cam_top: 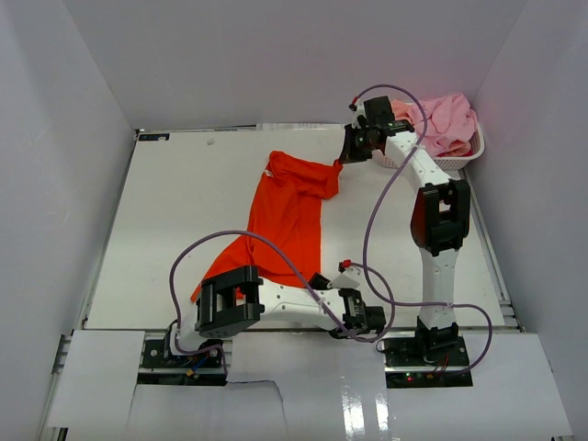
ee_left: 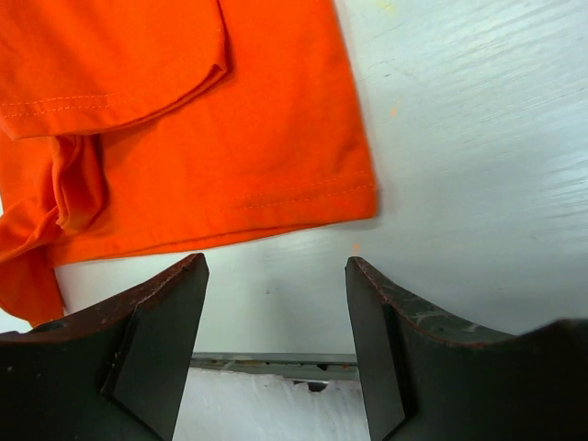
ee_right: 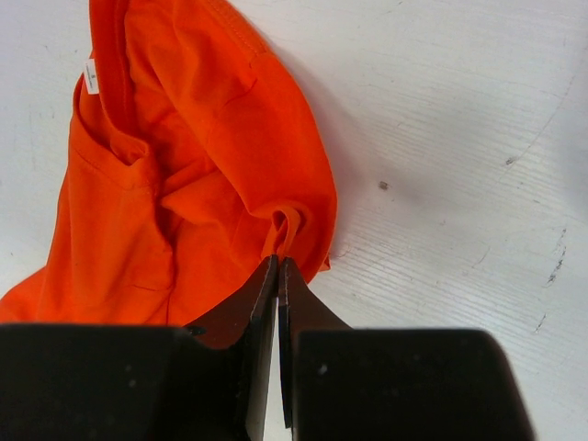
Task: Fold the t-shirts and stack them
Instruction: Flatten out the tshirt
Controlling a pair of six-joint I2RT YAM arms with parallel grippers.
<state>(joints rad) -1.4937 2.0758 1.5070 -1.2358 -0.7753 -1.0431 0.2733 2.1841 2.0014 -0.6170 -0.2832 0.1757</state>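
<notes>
An orange-red t-shirt [cam_top: 287, 211] lies partly spread down the middle of the table, with its collar end far and its hem near. My right gripper [cam_top: 343, 163] is shut on a pinched fold at the shirt's far right corner [ee_right: 287, 225]; its jaws [ee_right: 278, 264] are pressed together on the cloth. My left gripper [cam_top: 319, 279] stands open just off the shirt's near right hem corner [ee_left: 354, 197]. Only bare table shows between its fingers [ee_left: 175, 312], and it touches no cloth. More t-shirts, light pink [cam_top: 443, 121], are heaped in the basket.
A white perforated basket [cam_top: 459, 158] stands at the far right corner behind the right arm. White walls close in the table on three sides. The table's near edge [ee_left: 276, 360] runs right under the left gripper. Purple cables loop over both arms.
</notes>
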